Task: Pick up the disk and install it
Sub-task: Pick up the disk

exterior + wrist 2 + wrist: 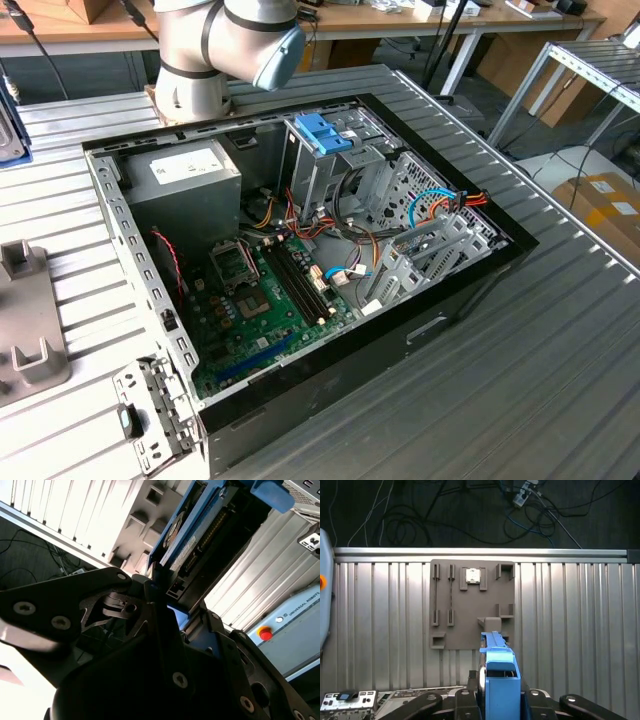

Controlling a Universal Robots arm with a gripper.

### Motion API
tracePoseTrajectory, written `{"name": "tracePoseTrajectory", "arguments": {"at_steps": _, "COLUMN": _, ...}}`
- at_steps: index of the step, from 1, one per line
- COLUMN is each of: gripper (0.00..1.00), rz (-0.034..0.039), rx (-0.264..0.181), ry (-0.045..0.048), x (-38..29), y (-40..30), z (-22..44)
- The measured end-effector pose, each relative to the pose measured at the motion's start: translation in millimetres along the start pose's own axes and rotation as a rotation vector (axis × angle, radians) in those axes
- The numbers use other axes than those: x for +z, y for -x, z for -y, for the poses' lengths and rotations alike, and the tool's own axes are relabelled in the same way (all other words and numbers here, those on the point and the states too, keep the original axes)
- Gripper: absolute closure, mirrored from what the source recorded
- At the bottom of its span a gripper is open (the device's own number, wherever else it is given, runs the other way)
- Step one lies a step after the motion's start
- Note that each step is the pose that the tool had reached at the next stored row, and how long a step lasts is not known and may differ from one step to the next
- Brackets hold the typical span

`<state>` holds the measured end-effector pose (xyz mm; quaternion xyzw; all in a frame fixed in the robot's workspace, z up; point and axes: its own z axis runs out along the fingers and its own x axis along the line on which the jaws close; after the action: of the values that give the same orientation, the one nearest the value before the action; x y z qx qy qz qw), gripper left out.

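At the exterior view's left I note a flat grey fixture plate [30,340] with raised brackets, lying on the ribbed aluminium table [560,380]. Beside it lies the open black desktop computer case [380,360], set on its side, with the grey robot arm [215,45] rising behind its far wall. Inside, reading toward the exterior view's right, are a silver boxed power supply [185,180] and a green motherboard [265,300]. Then come a tall bare-metal cage topped by a blue plastic latch [322,132] and a perforated grey metal drive bracket [430,245], with loose orange and blue cables [440,200] beside it. The disk [496,655] is a flat dark-bodied hard drive with bright blue plastic side rails and end tab, and it is outside the case. In both wrist views it stands edge-on in the black two-finger gripper [499,695], whose jaws are pressed onto its two broad faces, and the first wrist view sets it above the fixture plate. I judge the pick complete and the carry to be the step in hand. To do it well I would have the pinch firm and centred so the drive cannot pivot, its edges square to the case, and the travel high enough to clear the case wall, the latch and the cables.
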<state>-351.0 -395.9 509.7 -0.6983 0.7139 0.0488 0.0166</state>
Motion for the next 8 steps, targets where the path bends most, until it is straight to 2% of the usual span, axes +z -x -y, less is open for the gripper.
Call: {"name": "tracePoseTrajectory", "arguments": {"at_steps": 8, "gripper": 0.63, "rz": 0.0000, "rx": 0.000, "ry": 0.0000, "x": -0.3, "y": -4.3, "z": 1.0}}
